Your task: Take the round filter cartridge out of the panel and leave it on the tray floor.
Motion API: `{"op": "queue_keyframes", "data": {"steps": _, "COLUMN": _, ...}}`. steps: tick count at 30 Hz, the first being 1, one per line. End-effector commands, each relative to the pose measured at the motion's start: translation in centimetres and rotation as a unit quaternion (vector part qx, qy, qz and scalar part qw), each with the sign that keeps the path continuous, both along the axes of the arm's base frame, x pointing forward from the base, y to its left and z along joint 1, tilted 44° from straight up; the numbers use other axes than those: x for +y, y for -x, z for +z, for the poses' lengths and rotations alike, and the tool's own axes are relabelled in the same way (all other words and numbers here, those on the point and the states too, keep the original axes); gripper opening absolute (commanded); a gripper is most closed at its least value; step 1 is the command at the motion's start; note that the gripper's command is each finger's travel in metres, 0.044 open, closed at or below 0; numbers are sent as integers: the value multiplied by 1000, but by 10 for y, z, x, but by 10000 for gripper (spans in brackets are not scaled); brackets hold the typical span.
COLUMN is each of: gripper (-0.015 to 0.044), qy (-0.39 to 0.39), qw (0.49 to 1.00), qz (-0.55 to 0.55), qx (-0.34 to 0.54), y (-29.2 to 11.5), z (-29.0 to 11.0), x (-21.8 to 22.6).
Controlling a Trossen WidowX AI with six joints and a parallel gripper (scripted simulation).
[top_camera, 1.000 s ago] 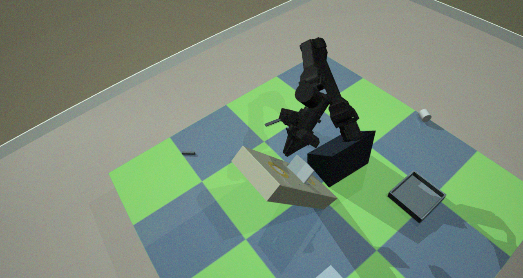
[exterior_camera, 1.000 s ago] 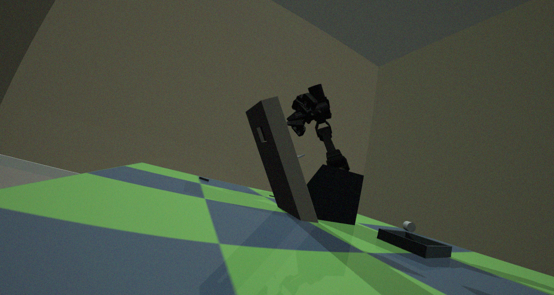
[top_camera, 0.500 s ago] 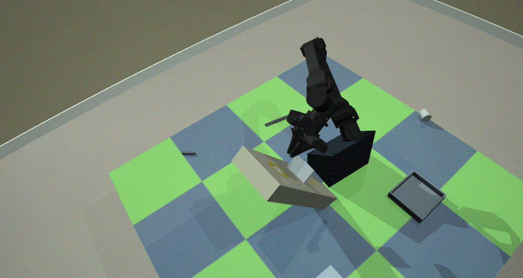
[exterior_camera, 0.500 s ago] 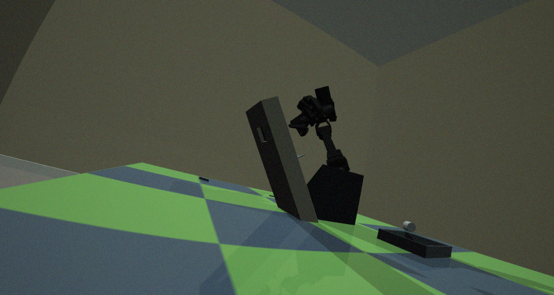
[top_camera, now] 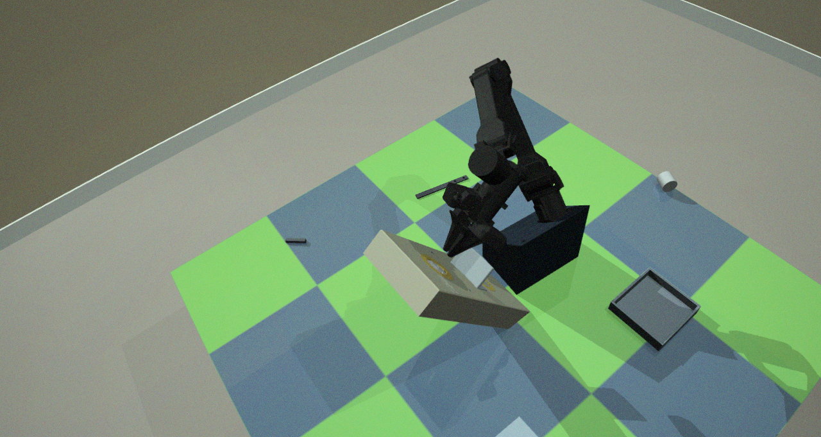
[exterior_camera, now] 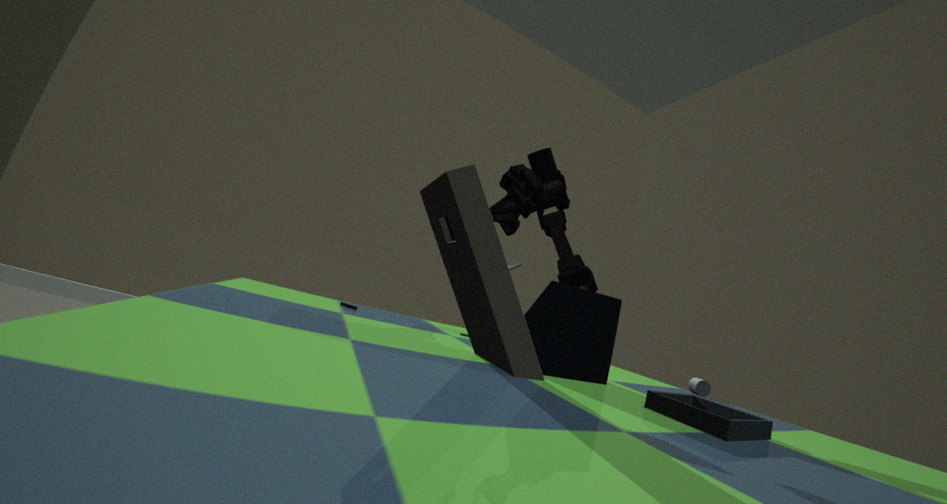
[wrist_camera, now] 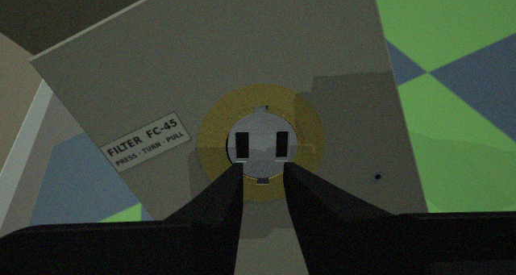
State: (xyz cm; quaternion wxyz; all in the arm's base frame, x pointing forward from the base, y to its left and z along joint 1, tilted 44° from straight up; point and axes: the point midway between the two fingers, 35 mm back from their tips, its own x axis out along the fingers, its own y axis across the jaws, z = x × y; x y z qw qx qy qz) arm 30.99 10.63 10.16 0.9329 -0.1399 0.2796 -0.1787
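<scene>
The round grey filter cartridge (wrist_camera: 262, 139) (top_camera: 437, 265) sits in a yellow ring on the tilted beige service panel (wrist_camera: 343, 37) (top_camera: 396, 276) (exterior_camera: 496, 269). Its two dark slots stand upright, side by side, in the wrist view. My gripper (wrist_camera: 263, 171) (top_camera: 448, 253) is partly open, with a narrow gap and nothing held between its fingers. In the wrist view the fingertips overlap the cartridge's lower half, just below the slots. Whether they touch the face cannot be told. The dark tray (top_camera: 634, 326) (exterior_camera: 749, 429) lies apart from the panel, and its visible floor holds nothing.
A pale block (top_camera: 472, 269) sticks out from the panel beside the cartridge. The black arm base (top_camera: 542, 256) (exterior_camera: 573, 335) stands close to the panel. A white cylinder (top_camera: 668, 181) (exterior_camera: 699, 387), a long dark bar (top_camera: 433, 190) and a short dark bar (top_camera: 296, 240) (exterior_camera: 348, 306) lie around.
</scene>
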Motion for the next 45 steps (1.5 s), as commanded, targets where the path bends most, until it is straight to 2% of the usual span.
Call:
{"op": "queue_keyframes", "data": {"steps": 1, "gripper": 97, "qy": 3, "qw": 1000, "qz": 1, "qx": 4, "y": -4, "z": -5, "x": -3}}
{"op": "queue_keyframes", "data": {"steps": 16, "gripper": 97, "qy": 5, "qw": 1000, "qz": 2, "qx": 0, "y": -21, "z": -14, "x": -15}}
{"op": "queue_keyframes", "data": {"steps": 45, "gripper": 97, "qy": 5, "qw": 1000, "qz": 2, "qx": 0, "y": -24, "z": -16, "x": -16}}
